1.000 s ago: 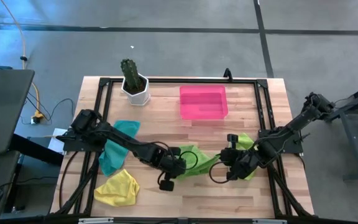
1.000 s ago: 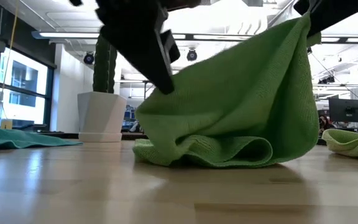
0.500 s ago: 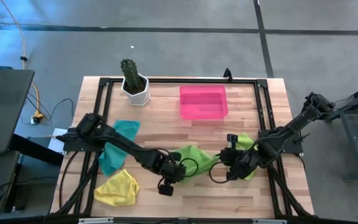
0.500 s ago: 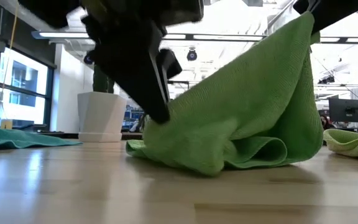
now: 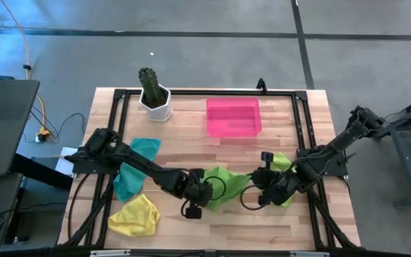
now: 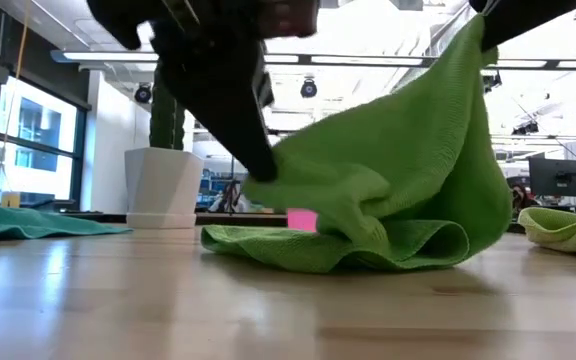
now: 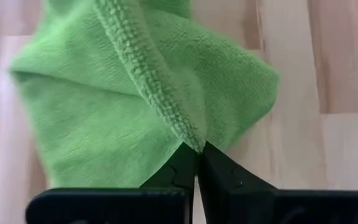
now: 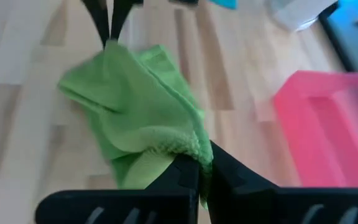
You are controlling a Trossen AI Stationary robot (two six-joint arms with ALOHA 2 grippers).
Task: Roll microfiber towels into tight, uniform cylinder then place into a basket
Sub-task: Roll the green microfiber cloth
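Observation:
A lime green microfiber towel (image 5: 225, 183) is stretched between my two grippers near the table's front middle. My left gripper (image 7: 197, 151) is shut on its left side, my right gripper (image 8: 201, 163) on its right side, higher up. The towel's lower folds (image 6: 348, 250) lie on the wood. A second lime green towel (image 5: 284, 165) lies under my right arm. A teal towel (image 5: 130, 168) and a yellow towel (image 5: 135, 216) lie at the left. The pink basket (image 5: 233, 116) stands at the far middle. My left gripper pinches the towel's hemmed edge (image 7: 180, 127) between its two fingertips, slanting down from the table's left. That edge is raised a little off the table (image 6: 273, 172). My right gripper pinches a bunched edge of the towel (image 8: 191, 148) between its fingers, slanting down from the right. The cloth hangs from it (image 6: 468, 70) in a slope, and its bottom rests on the table.
A white pot with a cactus (image 5: 154, 96) stands at the far left. A black frame (image 5: 191, 92) runs around the table top. Bare wood lies between the towel and the basket.
My left gripper has dipped toward the towel's left part and closed on the hemmed edge. That side of the towel is still off the table, while the lower folds stay on the wood. My right gripper has kept its hold.

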